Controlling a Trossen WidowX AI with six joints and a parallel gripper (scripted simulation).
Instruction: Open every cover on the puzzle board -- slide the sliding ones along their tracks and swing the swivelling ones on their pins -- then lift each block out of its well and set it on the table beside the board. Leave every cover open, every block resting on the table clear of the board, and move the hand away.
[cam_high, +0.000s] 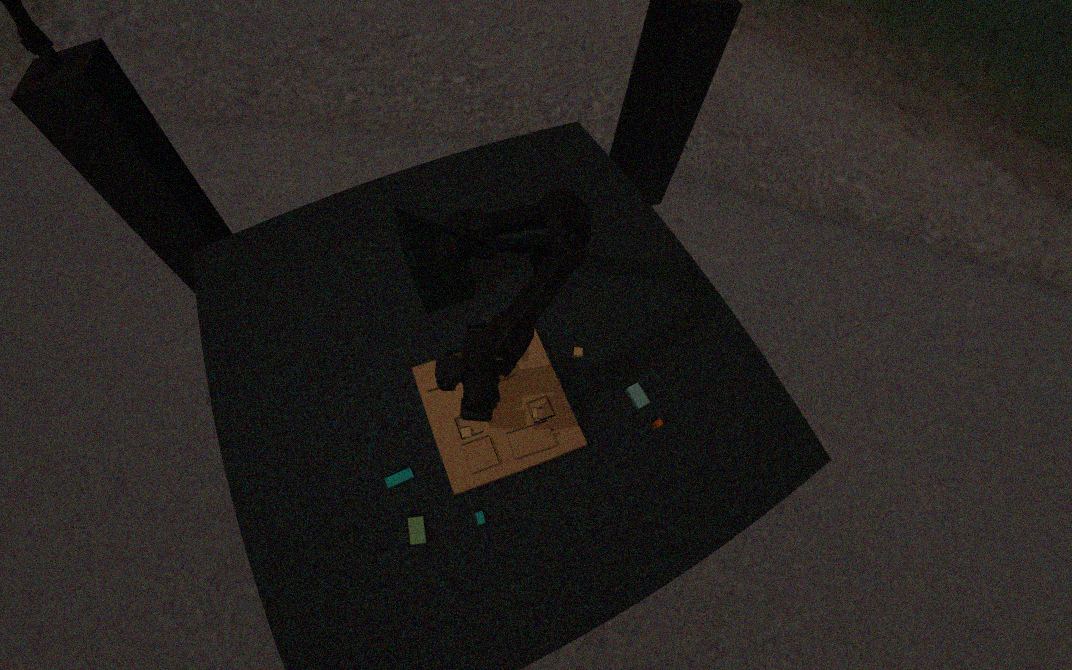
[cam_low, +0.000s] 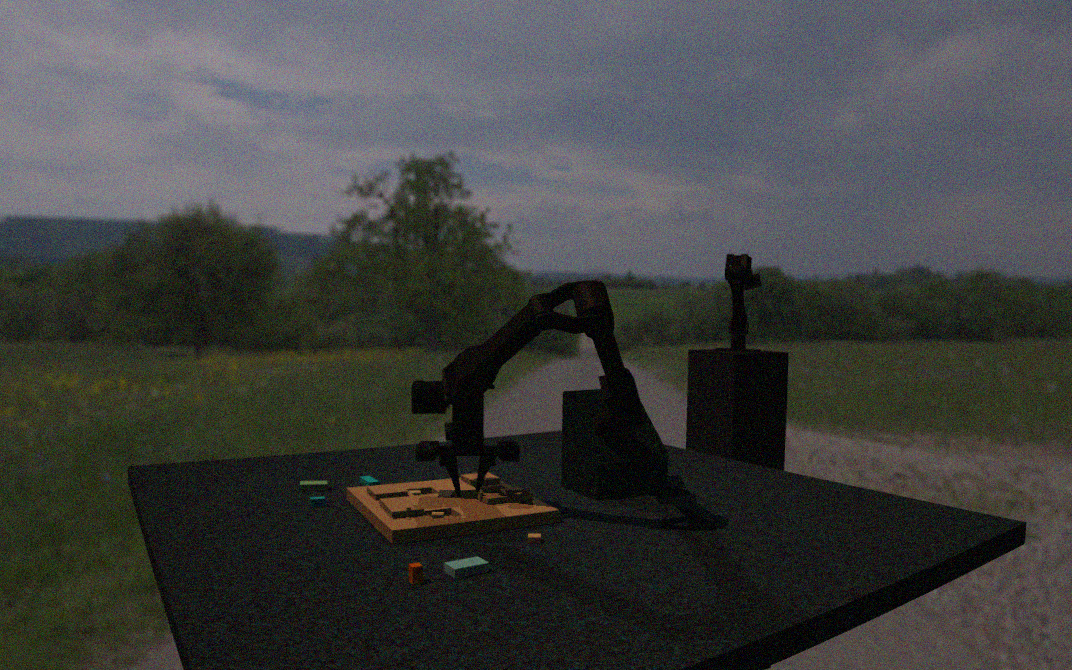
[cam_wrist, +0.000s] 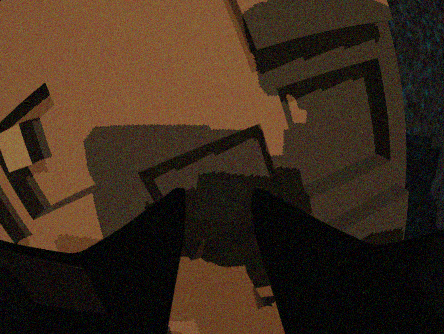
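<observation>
Dusk light, everything dim. Left to right across the table (cam_low: 237, 600):

Three small blocks lie around the board's near-left corner in the top view: a teal block (cam_high: 399, 477), a pale green block (cam_high: 416, 530) and a tiny teal block (cam_high: 479, 517), all well apart from the board's edge.

The board (cam_high: 474, 474) is a flat tan square slab with dark-outlined covers and wells cut into it. It looks rigid and heavy enough to stay put; I judge the covers to be thin, stiff plates best pushed at an edge rather than pinched.

The gripper (cam_low: 466, 483) hangs straight down over the board's far half, fingers partly apart with tips close to its surface. In the wrist view a dark shadow shows on the board in the gap between the two fingers; whether they press on the board, I cannot tell. A block in a well would likely be light, hard and smooth: grip opposite flat sides.

Right of the board: a small tan block (cam_high: 577, 351), a pale blue block (cam_high: 637, 395) and an orange block (cam_high: 657, 423).
</observation>
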